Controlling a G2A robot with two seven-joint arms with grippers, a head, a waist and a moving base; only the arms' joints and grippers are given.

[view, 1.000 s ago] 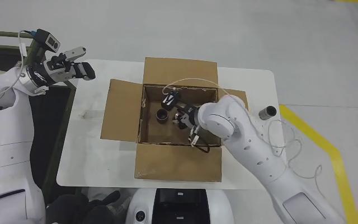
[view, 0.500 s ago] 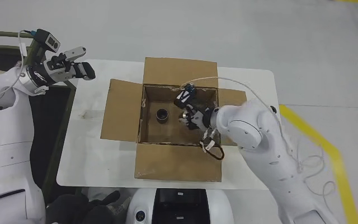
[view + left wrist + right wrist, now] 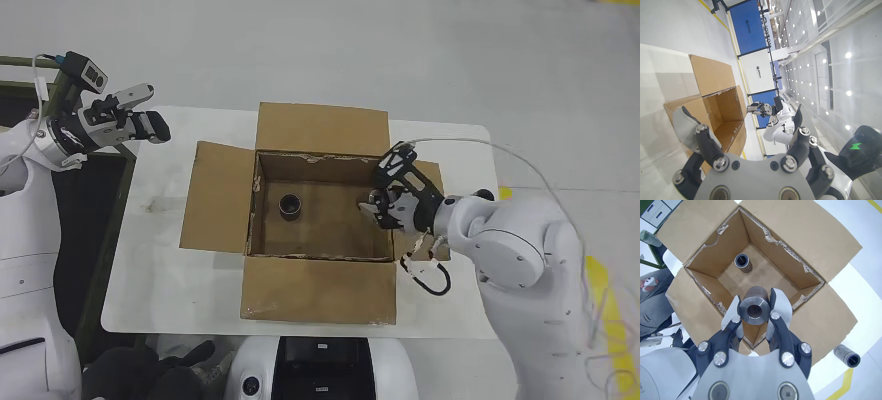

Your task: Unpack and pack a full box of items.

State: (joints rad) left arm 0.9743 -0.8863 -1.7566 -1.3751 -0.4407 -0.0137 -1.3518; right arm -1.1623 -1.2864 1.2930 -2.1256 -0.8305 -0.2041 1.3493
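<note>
Currently, item one: a metal cylinder [image 3: 755,311], clamped across its side in the right gripper [image 3: 755,299], held above the open cardboard box [image 3: 730,247] near its right wall. Item two: a matching cylinder [image 3: 743,262], upright on the box floor, nearer the left wall. Item three: a third cylinder [image 3: 847,358], standing upright on the table [image 3: 150,270] just beyond the right flap [image 3: 819,317]. Left gripper [image 3: 741,113]: jaws spread, nothing held, well apart from the box (idle, we judge). Risks we log: smooth round steel may slip or twist in a pinch grip; a low carry may snag the torn wall edge or flap; laid on its side, the piece may roll off the table or strike the third cylinder.
</note>
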